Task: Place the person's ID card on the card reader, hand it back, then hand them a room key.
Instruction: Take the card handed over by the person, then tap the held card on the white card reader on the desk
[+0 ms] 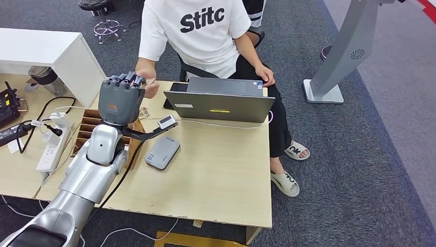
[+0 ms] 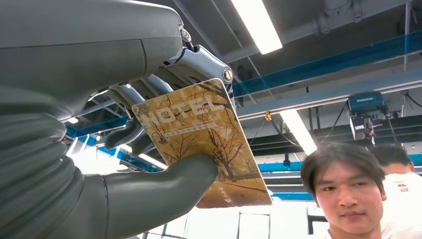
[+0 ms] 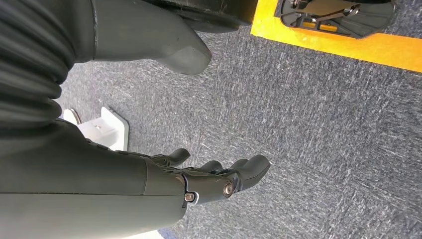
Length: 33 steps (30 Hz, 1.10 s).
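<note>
Holding a gold-brown room key card (image 2: 201, 139) printed "HOTEL", the robot's left hand (image 1: 121, 98) is raised over the far edge of the tabletop (image 1: 216, 175), thumb (image 2: 164, 186) pressed on the card's face and dark fingers (image 2: 149, 89) behind it. A seated person in a white T-shirt (image 1: 198, 28) reaches a hand (image 1: 146, 80) in close to the robot's fingertips (whether it touches the card cannot be told from the head view). On the tabletop, just beside the robot's forearm, lies a flat grey card reader (image 1: 162, 152). A grey laptop (image 1: 220, 100) sits at the far edge in front of the person. Left of the arm: a wooden compartment tray (image 1: 87, 128), a white power strip (image 1: 51, 149) and black cables (image 1: 36, 121). The right hand (image 3: 209, 177) hangs over grey carpet (image 3: 323, 124), fingers loosely apart, holding nothing.
</note>
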Available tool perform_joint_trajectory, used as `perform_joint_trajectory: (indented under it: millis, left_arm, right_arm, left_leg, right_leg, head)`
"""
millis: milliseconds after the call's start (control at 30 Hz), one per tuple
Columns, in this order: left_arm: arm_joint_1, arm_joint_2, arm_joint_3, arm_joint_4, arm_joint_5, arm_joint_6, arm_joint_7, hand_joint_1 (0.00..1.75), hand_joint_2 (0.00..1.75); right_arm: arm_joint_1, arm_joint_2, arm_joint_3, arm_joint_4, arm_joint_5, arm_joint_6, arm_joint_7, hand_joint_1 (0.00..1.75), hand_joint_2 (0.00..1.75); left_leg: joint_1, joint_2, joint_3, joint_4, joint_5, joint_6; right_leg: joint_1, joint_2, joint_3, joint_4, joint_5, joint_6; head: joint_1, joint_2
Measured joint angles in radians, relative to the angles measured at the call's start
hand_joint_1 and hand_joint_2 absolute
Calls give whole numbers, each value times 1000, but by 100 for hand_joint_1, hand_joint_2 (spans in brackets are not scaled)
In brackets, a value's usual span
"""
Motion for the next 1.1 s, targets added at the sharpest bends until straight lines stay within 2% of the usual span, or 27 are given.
perform_joint_trajectory:
  millis: [267,367,467,567,767,867,1100]
  left_arm:
    - [14,-6,-32,0,0,-9,-39,175,175]
    - [36,-19,-79,-3,0,-63,-54,175,175]
    - [54,-22,-156,-11,0,-111,-30,175,175]
    - [64,-22,-210,-18,0,-120,-15,175,175]
    - [72,-20,-256,-22,0,-135,-16,175,175]
    - [89,-23,-291,-27,0,-174,-27,175,175]
    - [121,-23,-354,-15,0,-260,18,175,175]
  right_arm:
    - [0,0,0,0,-1,-2,-5,0,175]
    - [1,0,-1,0,-7,-3,-12,0,175]
    - [2,0,-2,0,-10,-5,-17,0,175]
    - [2,0,-2,0,-11,-6,-18,0,175]
    - [3,0,-4,1,-13,-9,-21,0,175]
    - [5,0,-13,1,-21,-14,-27,0,175]
    - [11,0,-29,5,-28,-17,-35,0,175]
  left_leg:
    - [0,0,0,0,0,0]
    - [0,0,0,0,0,0]
    - [0,0,0,0,0,0]
    - [0,0,0,0,0,0]
    - [0,0,0,0,0,0]
    - [0,0,0,0,0,0]
    - [0,0,-1,0,0,0]
  right_leg:
    - [0,0,0,0,0,0]
    - [0,-1,0,0,0,0]
    - [0,-1,0,0,0,0]
    - [0,-1,0,0,0,0]
    - [0,-1,0,0,0,0]
    - [0,-1,0,0,0,0]
    - [0,-1,0,0,0,0]
  head:
    - [0,0]
    - [0,0]
    - [0,0]
    - [0,0]
    - [0,0]
    - [0,0]
    - [0,0]
